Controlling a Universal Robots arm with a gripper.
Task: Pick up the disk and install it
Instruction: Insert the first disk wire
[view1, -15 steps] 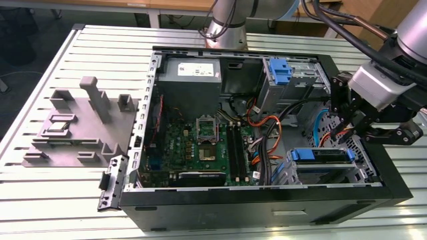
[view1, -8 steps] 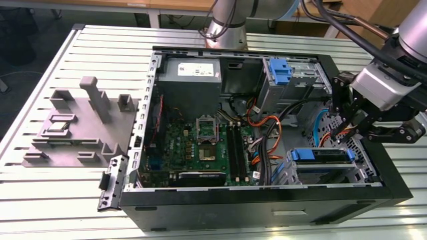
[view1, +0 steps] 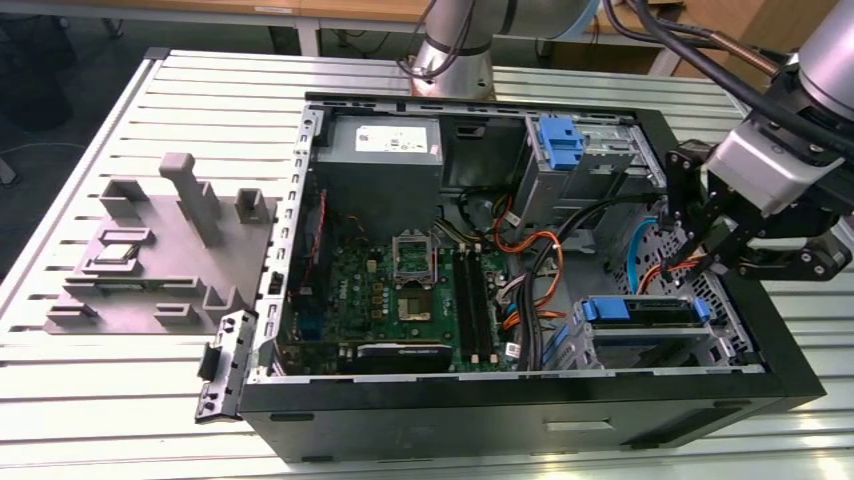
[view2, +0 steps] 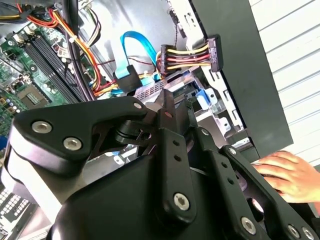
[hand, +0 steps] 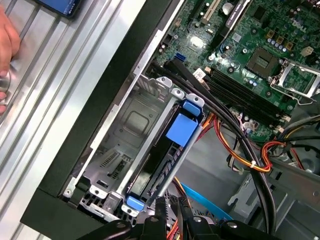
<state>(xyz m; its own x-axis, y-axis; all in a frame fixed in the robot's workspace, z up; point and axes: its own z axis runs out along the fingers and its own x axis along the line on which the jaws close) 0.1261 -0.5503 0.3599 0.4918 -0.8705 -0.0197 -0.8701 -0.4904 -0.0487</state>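
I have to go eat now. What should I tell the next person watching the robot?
End effector: hangs just over the drive cage at the case's corner, and the disk is not in it.
Disk: sits in that cage, blue carrier tab facing up.
Done: the disk looks placed in its bay.
Left: cannot tell if it is fully seated. A power plug hangs loose above the bay.
Watch out: a person's hand rests on the table beside the case.
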